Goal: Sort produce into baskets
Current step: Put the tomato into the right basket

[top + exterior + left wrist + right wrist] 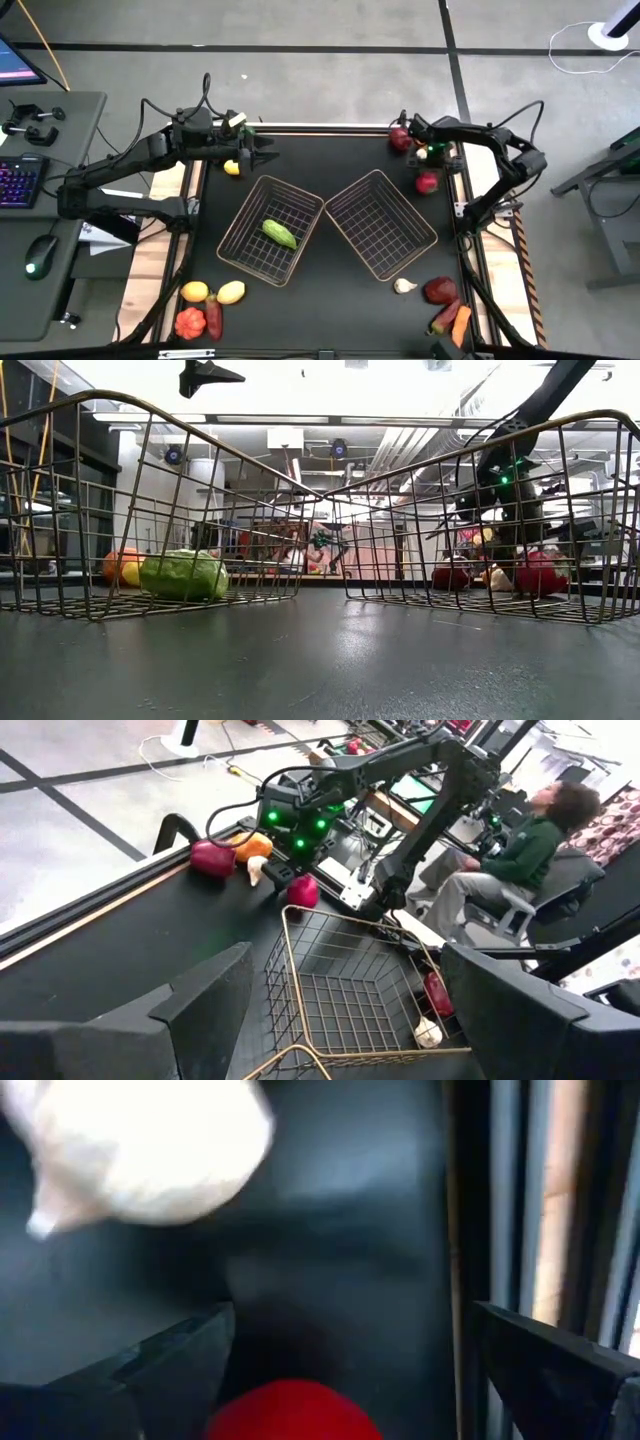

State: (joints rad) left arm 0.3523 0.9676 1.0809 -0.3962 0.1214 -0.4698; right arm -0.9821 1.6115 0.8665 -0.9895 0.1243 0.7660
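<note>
The black table (330, 300) carries two wire baskets side by side at its centre. The left basket (240, 240) holds one green vegetable (279, 234); the right basket (345, 205) shows nothing inside.

The left arm (110, 180) reaches in from nine o'clock to the table's eleven o'clock corner, where the left gripper (262, 152) stands with fingers spread wide and nothing between them, a small yellow fruit (232, 167) just beside it.

The right arm (505, 165) bends in from three o'clock to the one o'clock corner; the right gripper (350, 1370) is wide open, low over a red fruit (295, 1410), with a white piece (140, 1150) near.

At seven o'clock lie yellow, orange and red produce (205, 305); at five o'clock, a white garlic (404, 286) and red and orange pieces (445, 305).
</note>
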